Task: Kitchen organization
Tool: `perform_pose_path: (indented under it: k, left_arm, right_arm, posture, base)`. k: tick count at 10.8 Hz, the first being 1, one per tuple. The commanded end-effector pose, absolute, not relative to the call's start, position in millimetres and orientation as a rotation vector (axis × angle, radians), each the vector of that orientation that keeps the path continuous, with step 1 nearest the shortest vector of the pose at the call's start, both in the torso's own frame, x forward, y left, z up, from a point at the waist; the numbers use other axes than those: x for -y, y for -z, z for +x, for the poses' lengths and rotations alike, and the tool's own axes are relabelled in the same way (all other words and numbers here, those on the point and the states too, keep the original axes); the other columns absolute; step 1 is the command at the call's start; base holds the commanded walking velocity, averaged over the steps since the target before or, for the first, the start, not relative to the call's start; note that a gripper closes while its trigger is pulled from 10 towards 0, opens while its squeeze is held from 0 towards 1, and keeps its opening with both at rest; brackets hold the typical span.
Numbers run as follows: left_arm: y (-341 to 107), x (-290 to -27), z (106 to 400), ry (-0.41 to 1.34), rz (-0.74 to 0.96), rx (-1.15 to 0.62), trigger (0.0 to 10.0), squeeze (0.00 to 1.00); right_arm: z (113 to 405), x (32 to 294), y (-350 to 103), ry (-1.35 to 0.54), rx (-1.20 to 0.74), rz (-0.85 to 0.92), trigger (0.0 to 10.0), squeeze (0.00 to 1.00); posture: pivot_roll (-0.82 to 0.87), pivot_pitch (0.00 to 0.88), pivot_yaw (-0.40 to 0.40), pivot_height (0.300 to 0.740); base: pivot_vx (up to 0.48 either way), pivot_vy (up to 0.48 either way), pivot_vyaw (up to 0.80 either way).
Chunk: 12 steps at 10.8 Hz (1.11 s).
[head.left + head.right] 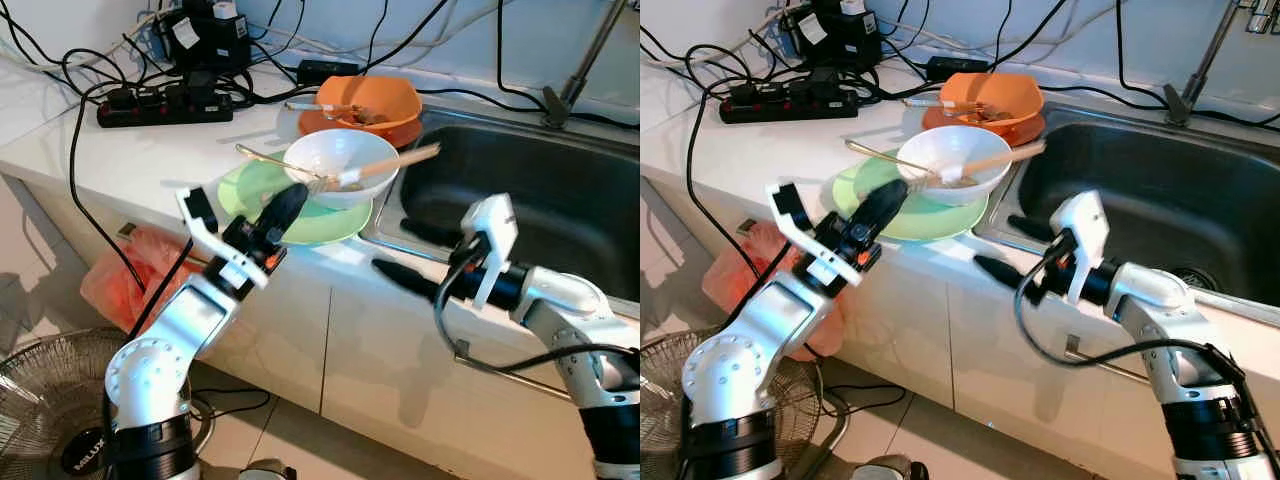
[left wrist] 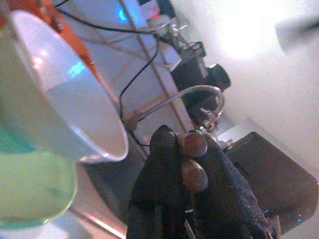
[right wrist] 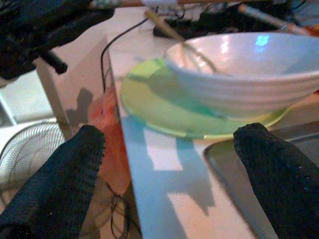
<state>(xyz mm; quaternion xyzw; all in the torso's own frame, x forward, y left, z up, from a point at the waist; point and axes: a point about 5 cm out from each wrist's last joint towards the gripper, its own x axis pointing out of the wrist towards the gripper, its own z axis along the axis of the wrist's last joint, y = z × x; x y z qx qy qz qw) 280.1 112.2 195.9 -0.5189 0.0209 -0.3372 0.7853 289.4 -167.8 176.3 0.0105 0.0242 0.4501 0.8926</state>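
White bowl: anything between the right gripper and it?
Nothing visible. The right gripper, fingers open, sits at the counter edge facing the white bowl on the green plate; only bare counter edge lies between. The left gripper is shut beside the plate.

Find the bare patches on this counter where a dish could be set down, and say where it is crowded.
Bare white counter lies between the power strip and the green plate. The sink basin also looks open. Crowded: the white bowl on the green plate, the orange bowl behind, and cables along the wall.
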Motion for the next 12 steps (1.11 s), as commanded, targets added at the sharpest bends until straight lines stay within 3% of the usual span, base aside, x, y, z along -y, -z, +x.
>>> perform_pose_path:
  k: [1, 4, 5, 6, 7, 12]
  left_arm:
    - [-199, -108, 284, 0.753, -1.100, -0.022, 0.0, 0.00]
    - [-202, -84, 298, 0.845, -1.065, -0.026, 0.0, 0.00]
    - [-201, -71, 304, 0.905, -1.053, -0.041, 0.0, 0.00]
    - [-202, -65, 306, 0.942, -1.048, -0.041, 0.0, 0.00]
    - [-203, -60, 311, 0.968, -1.043, -0.046, 0.0, 0.00]
    - [-198, -57, 337, 0.926, -1.083, -0.025, 0.0, 0.00]
  right_arm:
    - [295, 174, -187, -0.873, -0.001, 0.074, 10.0, 0.98]
    - [318, 185, -203, -0.650, 0.096, 0.282, 10.0, 0.98]
    - [321, 184, -205, -0.613, 0.114, 0.351, 10.0, 0.91]
    - [322, 183, -205, -0.599, 0.116, 0.378, 10.0, 0.64]
    - [322, 180, -206, -0.587, 0.128, 0.431, 10.0, 0.00]
    - [316, 174, -209, -0.579, 0.165, 0.584, 10.0, 0.00]
  posture:
    - [0.16, 0.017, 0.041, 0.740]
    - [0.15, 0.013, 0.049, 0.740]
    - [0.15, 0.012, 0.058, 0.740]
    - [0.15, 0.013, 0.061, 0.740]
    - [0.14, 0.016, 0.071, 0.740]
    - [0.13, 0.033, 0.095, 0.740]
  base:
    - [0.000, 0.000, 0.00]
    - [0.000, 0.000, 0.00]
    - [0.000, 0.000, 0.00]
    - [0.000, 0.000, 0.00]
    - [0.000, 0.000, 0.00]
    - [0.000, 0.000, 0.00]
